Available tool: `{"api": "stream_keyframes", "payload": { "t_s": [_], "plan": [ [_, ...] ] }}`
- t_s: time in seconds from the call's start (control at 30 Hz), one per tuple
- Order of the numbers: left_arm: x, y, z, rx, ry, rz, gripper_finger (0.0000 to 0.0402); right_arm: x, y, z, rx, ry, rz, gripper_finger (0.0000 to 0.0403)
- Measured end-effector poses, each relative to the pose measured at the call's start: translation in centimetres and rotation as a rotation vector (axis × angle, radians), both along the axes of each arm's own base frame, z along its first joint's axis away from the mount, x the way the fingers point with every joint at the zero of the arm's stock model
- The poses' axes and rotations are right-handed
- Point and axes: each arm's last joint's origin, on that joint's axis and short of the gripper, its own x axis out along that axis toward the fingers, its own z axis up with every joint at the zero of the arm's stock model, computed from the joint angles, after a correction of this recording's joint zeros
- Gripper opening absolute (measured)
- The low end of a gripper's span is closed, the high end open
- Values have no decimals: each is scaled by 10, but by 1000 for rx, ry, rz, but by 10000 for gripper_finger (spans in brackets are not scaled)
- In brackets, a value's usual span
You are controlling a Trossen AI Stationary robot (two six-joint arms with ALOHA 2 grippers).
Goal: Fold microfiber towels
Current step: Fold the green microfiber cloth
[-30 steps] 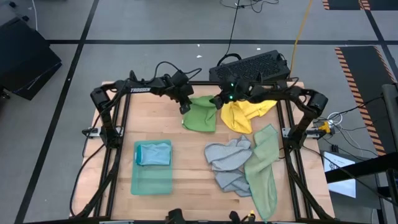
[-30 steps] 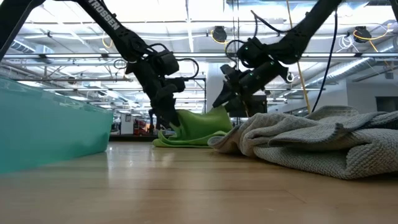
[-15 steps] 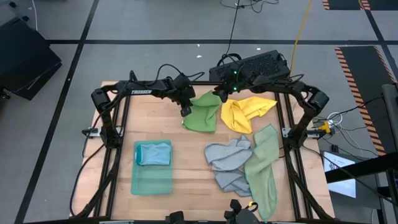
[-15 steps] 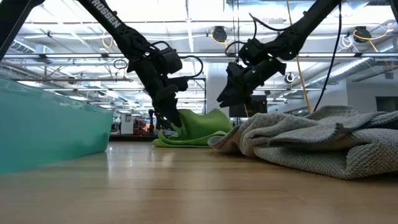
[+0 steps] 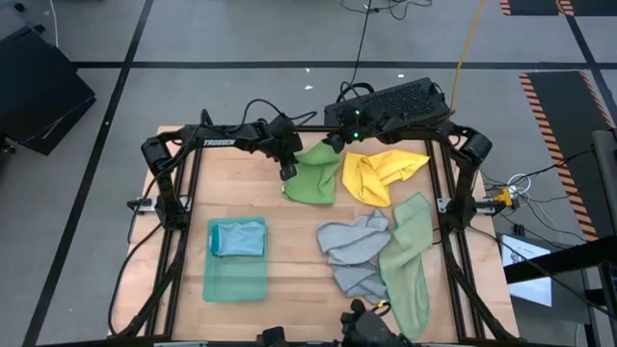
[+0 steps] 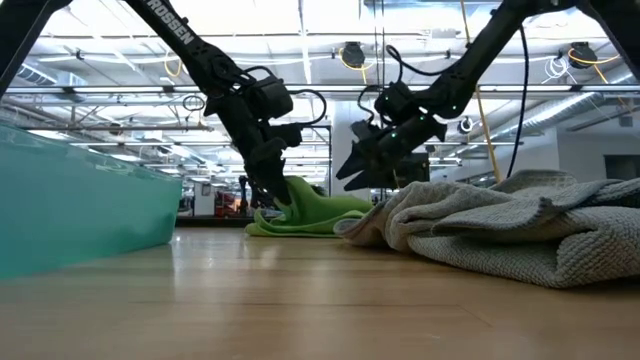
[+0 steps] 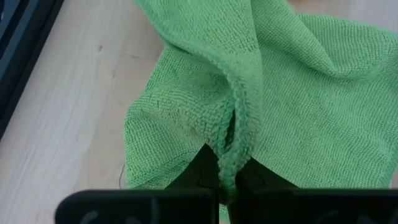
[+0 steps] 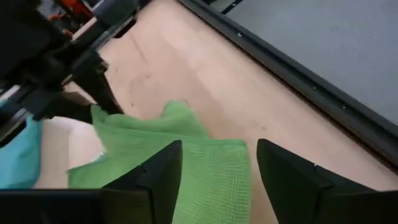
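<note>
- Currently the left gripper (image 5: 287,172) has its jaws clamped on the bright green towel (image 5: 315,178), pinning an edge for folding.
- Right gripper (image 5: 334,143) hovers at the towel's far edge, jaws apart, empty.

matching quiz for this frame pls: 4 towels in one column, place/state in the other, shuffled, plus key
Things:
1. bright green towel
2. yellow towel
3. grey towel
4. light blue towel

Places/states:
A. folded, lying in the teal tray
B. crumpled, beside the pale sage green towel
C. edge pinched by the left end effector
D. loose at the table's far edge, right of the bright green one

Pairs: 1-C, 2-D, 3-B, 4-A
</note>
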Motion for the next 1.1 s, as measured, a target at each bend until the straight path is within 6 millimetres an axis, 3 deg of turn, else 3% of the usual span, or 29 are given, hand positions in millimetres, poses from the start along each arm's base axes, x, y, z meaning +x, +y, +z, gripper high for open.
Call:
{"api": "stream_keyframes", "payload": {
  "t_s": [0.23,0.4,0.7,0.9,1.1],
  "plan": [
    [0,0,0,0,0,-1,5,11,-22,-20,140,1,-94,203],
    [0,0,0,0,2,-2,5,21,-31,-23,229,-35,-68,200],
    [0,0,0,1,2,-4,5,13,-33,-28,338,-5,-50,160],
    [0,0,0,13,3,-21,5,13,-33,-29,337,2,-41,167],
    [0,0,0,17,4,-28,5,18,-30,-46,459,-27,25,169]
  ]
}}
